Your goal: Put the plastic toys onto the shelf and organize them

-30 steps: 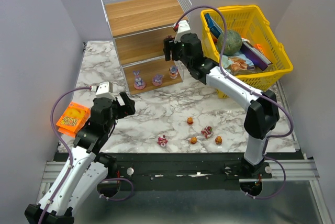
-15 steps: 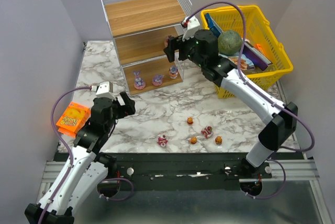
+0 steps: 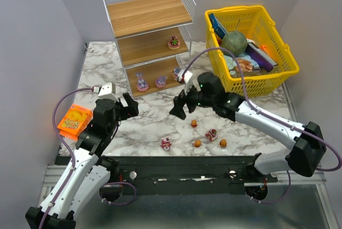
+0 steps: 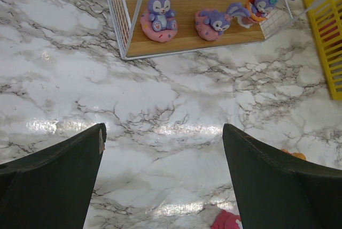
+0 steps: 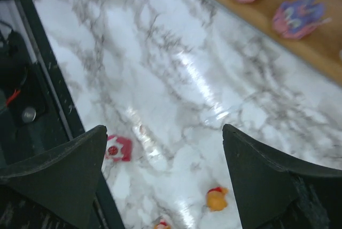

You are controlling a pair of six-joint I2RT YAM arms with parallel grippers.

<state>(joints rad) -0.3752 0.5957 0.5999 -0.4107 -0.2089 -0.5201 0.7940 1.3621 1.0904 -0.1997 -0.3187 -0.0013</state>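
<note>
The shelf (image 3: 147, 25) stands at the back. Its bottom board holds three pink-purple plastic toys (image 3: 142, 83) (image 4: 158, 14) (image 5: 299, 12), and one red-pink toy (image 3: 173, 42) sits on the middle board. Several more toys lie near the table's front edge, among them a red-pink one (image 3: 166, 143) (image 5: 118, 147) (image 4: 227, 221) and an orange one (image 3: 194, 123) (image 5: 216, 198). My right gripper (image 3: 179, 108) (image 5: 164, 132) hangs open and empty over the marble in front of the shelf, above these toys. My left gripper (image 3: 127, 106) (image 4: 163, 132) is open and empty at the left.
A yellow lattice basket (image 3: 283, 71) at the back right holds a green ball (image 3: 234, 42) and packets. A flat orange packet (image 3: 74, 121) lies at the table's left edge. The table's black front rail (image 5: 48, 79) runs just below the toys.
My right arm has pulled back from the shelf's middle board, leaving the red-pink toy there, and swung down over the table's front. The left arm has not moved.
</note>
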